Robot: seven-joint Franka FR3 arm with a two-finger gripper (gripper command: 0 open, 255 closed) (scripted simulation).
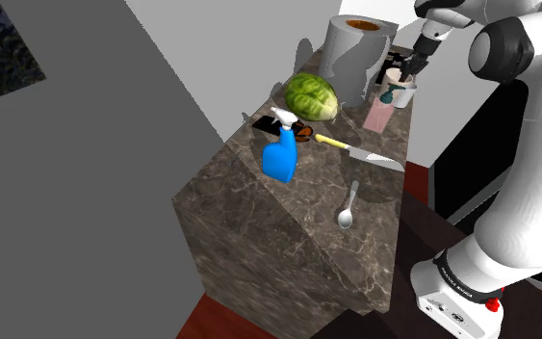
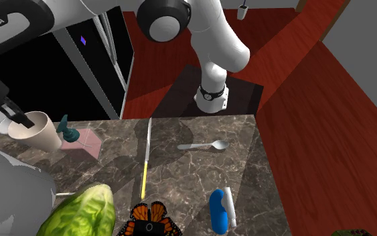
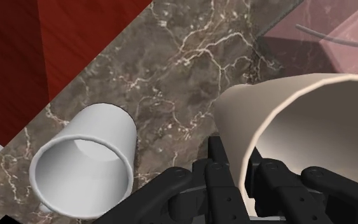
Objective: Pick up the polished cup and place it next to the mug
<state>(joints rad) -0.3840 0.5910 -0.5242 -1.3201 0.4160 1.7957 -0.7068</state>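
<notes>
At the desk's far end: the cream cup hangs tipped in the end effector, close to the desk edge on the stand's side and just beside a pink box with a teal piece at its top
End effector: clamped on the cup's rim, with one black finger outside the wall and one inside, as the wrist view shows
Cup's pose: leaning, not upright, its open mouth turned toward the hand; it looks lifted, but I cannot tell whether its base is off the desk
Mug: a plain white mug rests on the dark veined top near the cup, with bare desk between the two
Step in hand: the grasp looks made, so I judge this to be the carry toward the mug
Next move calls for: a short shift across that bare patch, righting the cup so its base meets the desk flat, and lowering it beside the mug without nudging it
Risk: a rim grip on a tilted cup may let it swing or slip, and the pink box crowds one side
Elsewhere: a spoon, a knife and a blue spray bottle lie well apart, toward the other end of the desk
</notes>
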